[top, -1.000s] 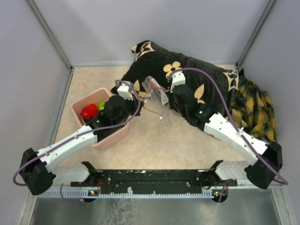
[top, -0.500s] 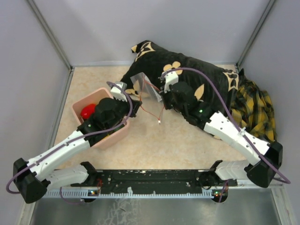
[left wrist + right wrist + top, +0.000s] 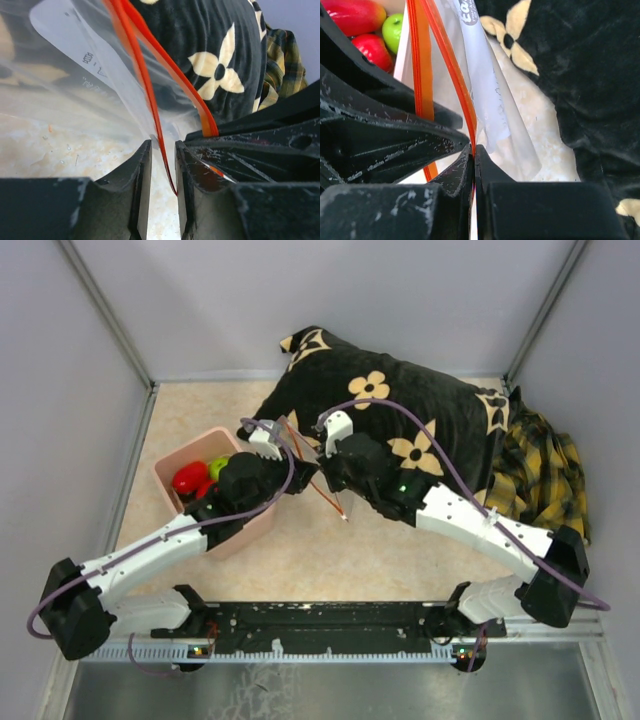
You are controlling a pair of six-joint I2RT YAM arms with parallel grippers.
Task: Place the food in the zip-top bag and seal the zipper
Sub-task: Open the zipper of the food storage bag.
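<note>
Flagging risk: your left gripper (image 3: 162, 150) stands narrowly parted around the zipper (image 3: 139, 75); only the right gripper (image 3: 474, 150) pinches it, so the zip-top bag (image 3: 85, 55) may twist loose.

Both arms stretch forward from their bases and angle inward, wrists almost meeting over the middle of the surface. On the left gripper (image 3: 162, 146), the fingers are parted, with a slim gap the zipper (image 3: 141, 82) threads through. On the right gripper (image 3: 474, 149), the fingers are pressed tight, pinching the zipper. The two grippers sit just beside each other, tips close.
</note>
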